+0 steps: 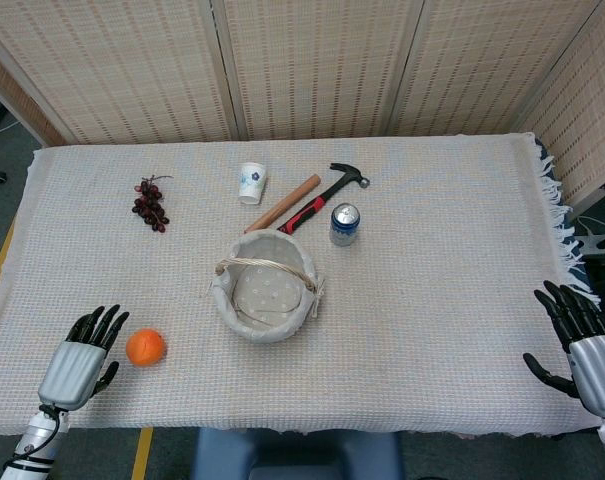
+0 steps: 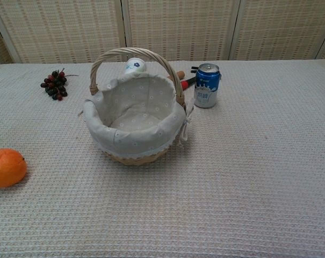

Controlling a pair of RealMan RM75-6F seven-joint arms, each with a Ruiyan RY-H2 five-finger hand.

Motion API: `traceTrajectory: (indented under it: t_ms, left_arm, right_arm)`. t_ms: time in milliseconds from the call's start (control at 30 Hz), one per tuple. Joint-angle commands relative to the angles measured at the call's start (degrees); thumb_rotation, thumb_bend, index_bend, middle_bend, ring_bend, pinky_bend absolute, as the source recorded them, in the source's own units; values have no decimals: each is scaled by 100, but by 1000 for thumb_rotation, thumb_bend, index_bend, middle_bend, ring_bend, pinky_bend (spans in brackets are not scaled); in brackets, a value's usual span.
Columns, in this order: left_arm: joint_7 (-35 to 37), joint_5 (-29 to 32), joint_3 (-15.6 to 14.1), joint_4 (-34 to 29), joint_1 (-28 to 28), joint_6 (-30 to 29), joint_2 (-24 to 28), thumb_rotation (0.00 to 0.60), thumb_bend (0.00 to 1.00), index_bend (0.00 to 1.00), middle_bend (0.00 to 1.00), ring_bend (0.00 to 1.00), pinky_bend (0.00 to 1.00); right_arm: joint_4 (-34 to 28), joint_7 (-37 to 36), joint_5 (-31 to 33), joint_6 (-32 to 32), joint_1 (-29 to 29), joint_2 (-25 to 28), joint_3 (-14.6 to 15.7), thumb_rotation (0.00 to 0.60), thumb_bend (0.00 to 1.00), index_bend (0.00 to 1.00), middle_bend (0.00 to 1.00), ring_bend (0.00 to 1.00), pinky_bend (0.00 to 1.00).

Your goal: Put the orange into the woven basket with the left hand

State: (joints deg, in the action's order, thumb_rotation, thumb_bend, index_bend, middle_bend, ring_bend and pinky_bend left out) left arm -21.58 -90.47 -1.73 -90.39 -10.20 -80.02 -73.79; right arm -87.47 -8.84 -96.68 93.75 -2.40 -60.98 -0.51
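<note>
The orange lies on the cloth near the table's front left; the chest view has the orange at its left edge. My left hand rests just left of it, fingers apart, a small gap from the fruit, holding nothing. The woven basket with a pale cloth lining stands at mid-table, handle across its top; its liner wall fills the chest view centre, and the inside looks empty. My right hand sits at the front right corner, fingers spread and empty. Neither hand shows in the chest view.
Behind the basket lie a hammer, a wooden stick, a blue can and a white paper cup. A bunch of dark grapes sits at the back left. Woven screens stand behind the table.
</note>
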Motion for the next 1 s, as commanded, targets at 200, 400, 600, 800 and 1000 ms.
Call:
traceTrajectory:
  t_ms: [200, 400, 600, 800, 1000]
  left_arm:
    - [11, 12, -38, -54, -16, 90, 60, 600, 367, 0, 0, 0, 133]
    - [225, -64, -151, -301, -11, 156, 212, 600, 366, 0, 0, 0, 127]
    - [227, -84, -234, -736, -119, 446, 274, 600, 367, 0, 0, 0, 127]
    - [-32, 125, -160, -772, -289, 835, -133, 600, 366, 0, 0, 0, 125]
    - [-251, 353, 1, -409, -435, 1038, -632, 600, 365, 0, 0, 0, 119]
  right_arm:
    - [-19, 20, -29, -109, -42, -33, 33, 600, 159, 0, 0, 0, 96]
    - [-60, 60, -39, -159, -68, -77, 37, 600, 159, 0, 0, 0, 97]
    - [-81, 277, 67, -350, -153, -211, -10, 600, 159, 0, 0, 0, 99]
    - [-61, 309, 38, -441, -222, -240, -5, 600, 159, 0, 0, 0, 100]
    - [-85, 239, 140, -539, -271, -205, -39, 600, 159, 0, 0, 0, 100]
